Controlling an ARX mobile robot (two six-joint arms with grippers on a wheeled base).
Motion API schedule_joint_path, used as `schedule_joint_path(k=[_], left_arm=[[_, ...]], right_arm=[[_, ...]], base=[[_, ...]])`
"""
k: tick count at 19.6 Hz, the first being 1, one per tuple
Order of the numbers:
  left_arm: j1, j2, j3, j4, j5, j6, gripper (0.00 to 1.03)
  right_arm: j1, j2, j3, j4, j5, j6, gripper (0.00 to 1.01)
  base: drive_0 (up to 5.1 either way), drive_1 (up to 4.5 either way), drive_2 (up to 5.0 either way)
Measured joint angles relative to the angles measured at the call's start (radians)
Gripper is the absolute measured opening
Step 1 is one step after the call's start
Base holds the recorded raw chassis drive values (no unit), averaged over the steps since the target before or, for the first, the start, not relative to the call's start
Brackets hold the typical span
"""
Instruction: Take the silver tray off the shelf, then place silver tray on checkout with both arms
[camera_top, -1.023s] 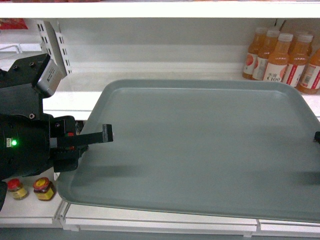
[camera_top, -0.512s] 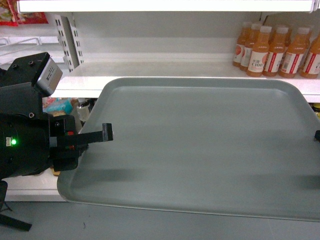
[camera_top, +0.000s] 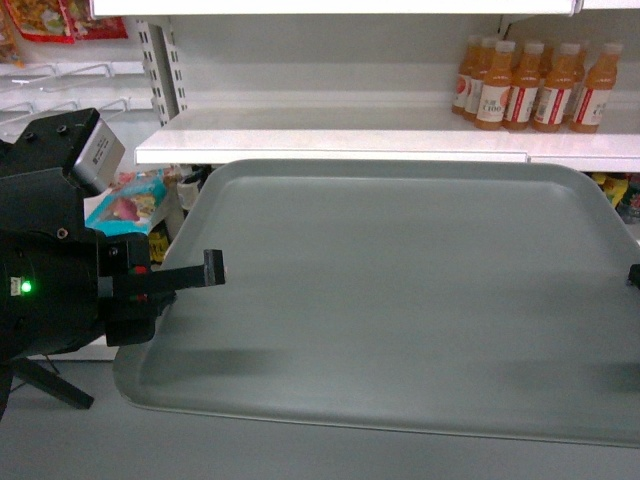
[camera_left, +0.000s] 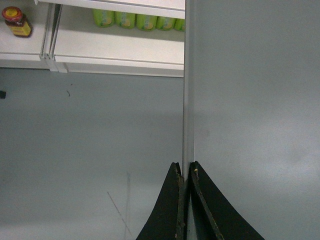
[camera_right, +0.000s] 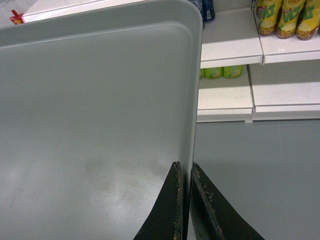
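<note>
The silver tray (camera_top: 400, 290) is held level in front of me, clear of the white shelf (camera_top: 330, 145) behind it. My left gripper (camera_top: 205, 275) is shut on the tray's left rim, one thin finger lying on top. In the left wrist view the two fingers of that gripper (camera_left: 185, 170) pinch the rim of the tray (camera_left: 250, 100). My right gripper (camera_right: 184, 170) is shut on the right rim of the tray (camera_right: 95, 100). Only the right gripper's tip (camera_top: 634, 272) shows at the head view's edge. The checkout is out of view.
Orange juice bottles (camera_top: 530, 85) stand on the shelf at the back right. Snack packets (camera_top: 125, 205) lie on a lower board at the left. Lower rack boards carry green bottles (camera_left: 135, 20) and a red-lidded jar (camera_left: 15, 22). Grey floor (camera_left: 90, 150) lies under the tray.
The shelf and bottles have drawn back and upward in the head view while the tray stays fixed between both grippers. The tray now hangs over floor instead of the shelf board.
</note>
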Motion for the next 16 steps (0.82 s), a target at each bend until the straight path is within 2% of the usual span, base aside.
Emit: schedule_joint_path(k=[16], left_arm=[[0.0, 0.0, 0.0, 0.005, -0.001, 0.003, 0.03]], right_arm=[[0.0, 0.0, 0.0, 0.0, 0.0, 0.0, 0.03]], base=[[0.1, -4.18, 4.3]])
